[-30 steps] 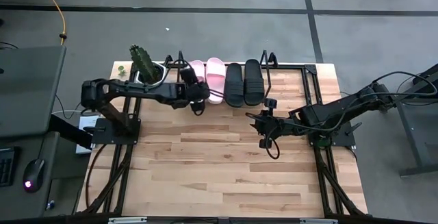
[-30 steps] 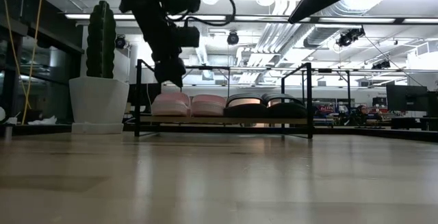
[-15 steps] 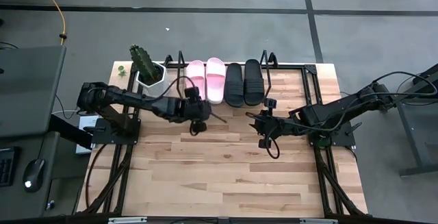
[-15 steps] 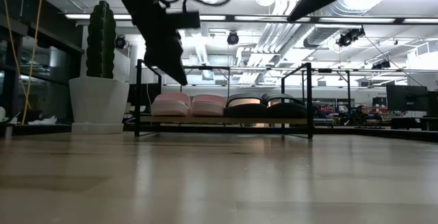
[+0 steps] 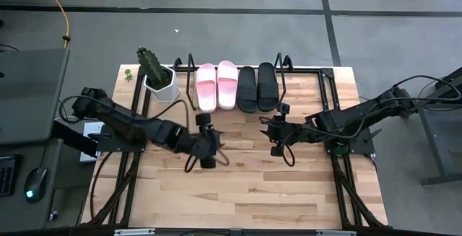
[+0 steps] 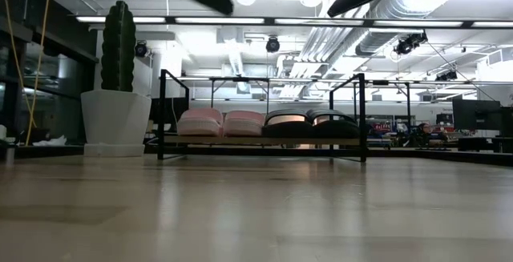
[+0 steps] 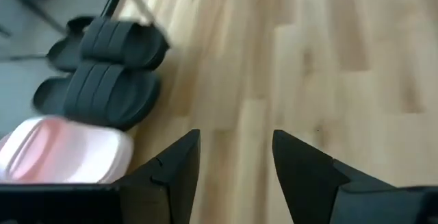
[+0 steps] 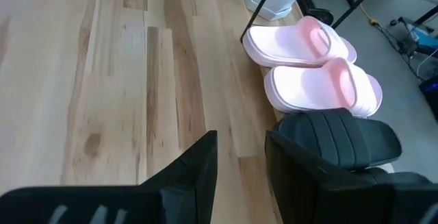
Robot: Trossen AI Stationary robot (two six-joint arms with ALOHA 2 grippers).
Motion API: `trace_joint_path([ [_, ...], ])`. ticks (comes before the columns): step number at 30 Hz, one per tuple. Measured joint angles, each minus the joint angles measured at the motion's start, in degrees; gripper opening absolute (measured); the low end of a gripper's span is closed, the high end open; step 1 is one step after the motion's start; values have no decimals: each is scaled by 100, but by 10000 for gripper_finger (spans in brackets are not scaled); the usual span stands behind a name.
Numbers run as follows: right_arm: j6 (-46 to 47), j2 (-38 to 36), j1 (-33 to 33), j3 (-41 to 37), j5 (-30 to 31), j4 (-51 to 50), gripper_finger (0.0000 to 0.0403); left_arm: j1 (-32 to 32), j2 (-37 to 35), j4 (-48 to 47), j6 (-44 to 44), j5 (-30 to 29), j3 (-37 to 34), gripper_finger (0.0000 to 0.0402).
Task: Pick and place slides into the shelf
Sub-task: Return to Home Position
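Slides [image 5: 227,84] — two pink, two black — sit side by side on the shelf [image 5: 282,84], upper centre of the high view. Left gripper [image 5: 207,161] and right gripper [image 5: 275,149] hang mid-frame, fingers parted, holding nothing. Main risk — a dangling cable or a swinging arm catching the wire frame.

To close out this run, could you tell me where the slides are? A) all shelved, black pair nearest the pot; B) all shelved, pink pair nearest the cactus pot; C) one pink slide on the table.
B: the high view shows the pink slides beside the cactus pot and the black slides beyond them, all four in the shelf.
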Motion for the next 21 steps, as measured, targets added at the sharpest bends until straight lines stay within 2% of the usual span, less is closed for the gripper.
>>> trace_joint_path([
  [7, 83, 2, 0, 2, -19, 73, 114, -751, -201, 20, -38, -395, 221, 170],
  [11, 294, 0, 0, 2, -19, 98, 114, -949, -267, 16, -108, -479, 221, 170],
  [21, 51, 0, 0, 2, -4, 101, 114, -1266, -345, 102, -357, -434, 222, 170],
])
